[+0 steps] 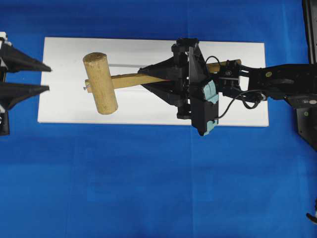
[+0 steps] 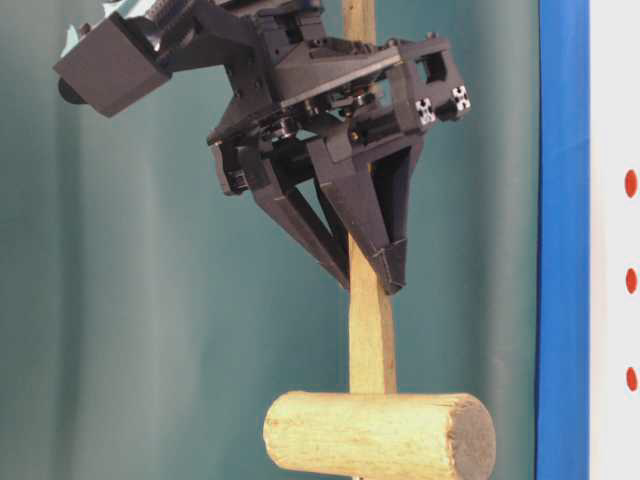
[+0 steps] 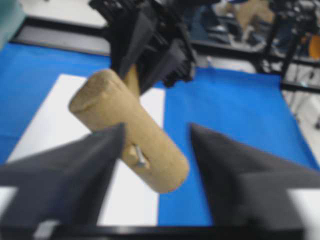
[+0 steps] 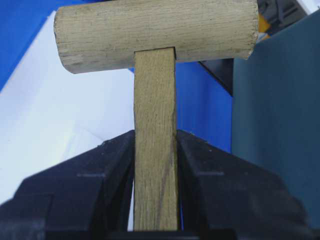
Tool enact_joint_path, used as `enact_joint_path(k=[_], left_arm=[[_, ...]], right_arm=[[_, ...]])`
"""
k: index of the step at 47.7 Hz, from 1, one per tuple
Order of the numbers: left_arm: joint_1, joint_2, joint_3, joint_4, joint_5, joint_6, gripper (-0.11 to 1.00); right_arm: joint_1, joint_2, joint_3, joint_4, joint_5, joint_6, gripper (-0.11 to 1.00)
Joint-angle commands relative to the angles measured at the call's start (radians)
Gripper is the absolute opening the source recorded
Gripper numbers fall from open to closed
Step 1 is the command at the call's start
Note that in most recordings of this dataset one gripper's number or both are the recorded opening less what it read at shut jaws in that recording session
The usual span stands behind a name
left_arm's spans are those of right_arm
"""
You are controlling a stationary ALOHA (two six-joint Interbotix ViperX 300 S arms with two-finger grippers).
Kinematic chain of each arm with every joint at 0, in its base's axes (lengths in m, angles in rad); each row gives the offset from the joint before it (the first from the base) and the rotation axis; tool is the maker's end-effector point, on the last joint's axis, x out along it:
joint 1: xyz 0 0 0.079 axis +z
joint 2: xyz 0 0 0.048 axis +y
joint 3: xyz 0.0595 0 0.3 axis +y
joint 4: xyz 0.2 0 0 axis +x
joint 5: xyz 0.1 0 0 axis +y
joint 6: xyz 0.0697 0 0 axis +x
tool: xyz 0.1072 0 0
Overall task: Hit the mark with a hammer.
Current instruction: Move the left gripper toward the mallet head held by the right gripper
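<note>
Black fingers (image 4: 105, 190) of the right gripper (image 1: 157, 82) fill the bottom of its wrist view, pressed flat against both faces of the hammer (image 1: 100, 82) handle, roughly midway along it. From that grip the handle runs out to the thick cylindrical head, which hangs above the white block (image 1: 64, 109) (a small metal pin pokes from the head's far side). Beyond the head, the left gripper (image 1: 45, 77) stands apart from the hammer with its jaws spread, touching nothing. Blue cloth (image 1: 148, 188) surrounds the block.
</note>
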Motion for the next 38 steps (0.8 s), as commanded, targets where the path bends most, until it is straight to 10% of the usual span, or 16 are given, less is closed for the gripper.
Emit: enact_joint_path(k=[1, 8, 38], left_arm=[[0.003, 0.008, -0.011, -0.002, -0.005, -0.009, 0.66], [0.005, 0.008, -0.011, -0.002, -0.006, -0.014, 0.93], [0.061, 0.302, -0.066, -0.002, -0.256, -0.189, 0.93]], right_arm=[[0.005, -0.031, -0.026, -0.002, -0.021, 0.002, 0.1], [0.005, -0.031, -0.026, -0.002, -0.021, 0.002, 0.1], [0.009, -0.031, -0.035, 0.002, -0.021, 0.0, 0.1]])
